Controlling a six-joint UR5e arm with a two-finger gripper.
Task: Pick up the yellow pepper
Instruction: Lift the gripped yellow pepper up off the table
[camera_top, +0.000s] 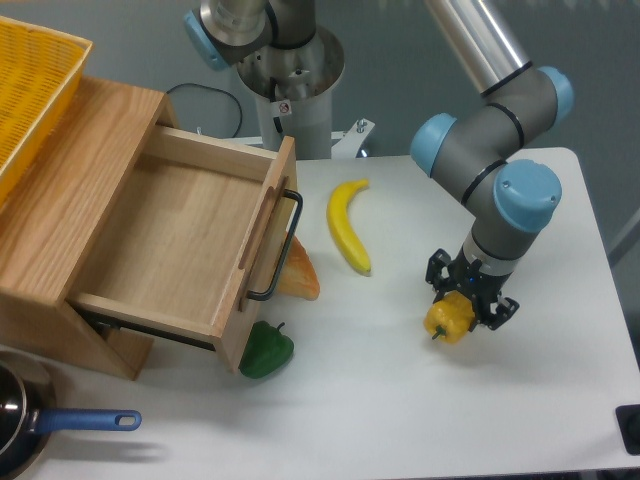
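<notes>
The robot's gripper (462, 305) points down at the right side of the white table (400, 400), and its two black fingers (440, 272) are squeezed around the yellow pepper (447, 318), which pokes out just below them with its little stem to the lower left. I cannot tell if the pepper rests on the table or hangs a bit above it. To the left lie a yellow banana (347, 225), a green pepper (266, 351) by the open wooden drawer (180, 240), an orange thing (298, 275) half hidden behind the drawer front, and a pan with a blue handle (85, 421).
</notes>
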